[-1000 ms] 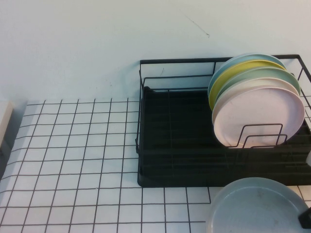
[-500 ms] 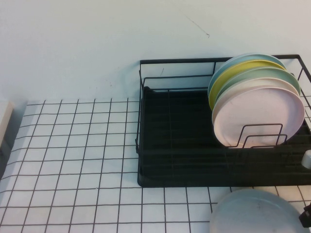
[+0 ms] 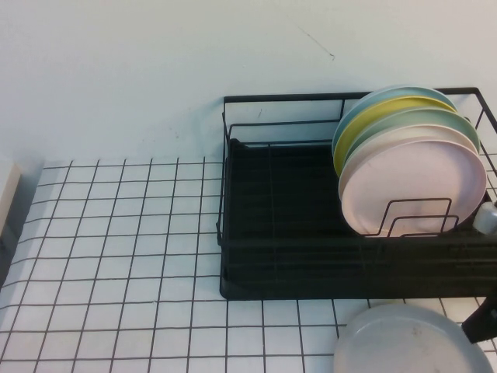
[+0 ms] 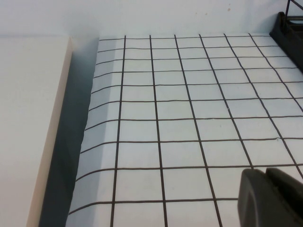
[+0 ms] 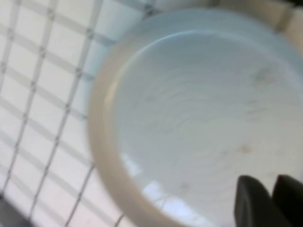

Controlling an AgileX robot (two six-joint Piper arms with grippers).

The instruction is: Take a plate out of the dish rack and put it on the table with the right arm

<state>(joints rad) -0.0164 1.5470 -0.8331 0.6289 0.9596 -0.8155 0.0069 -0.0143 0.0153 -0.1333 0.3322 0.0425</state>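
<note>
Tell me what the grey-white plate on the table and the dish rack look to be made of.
Plate: probably matte plastic or melamine; dull surface, soft sheen, faint smudges. Dish rack: thin black-coated metal wire over what looks like a plastic tray. Right gripper is by the plate's edge; left gripper hovers over bare table.

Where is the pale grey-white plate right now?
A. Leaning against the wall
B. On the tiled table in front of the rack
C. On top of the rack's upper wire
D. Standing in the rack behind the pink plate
B: the pale grey-white plate lies on the table just in front of the dish rack, beside the right end effector.
</note>
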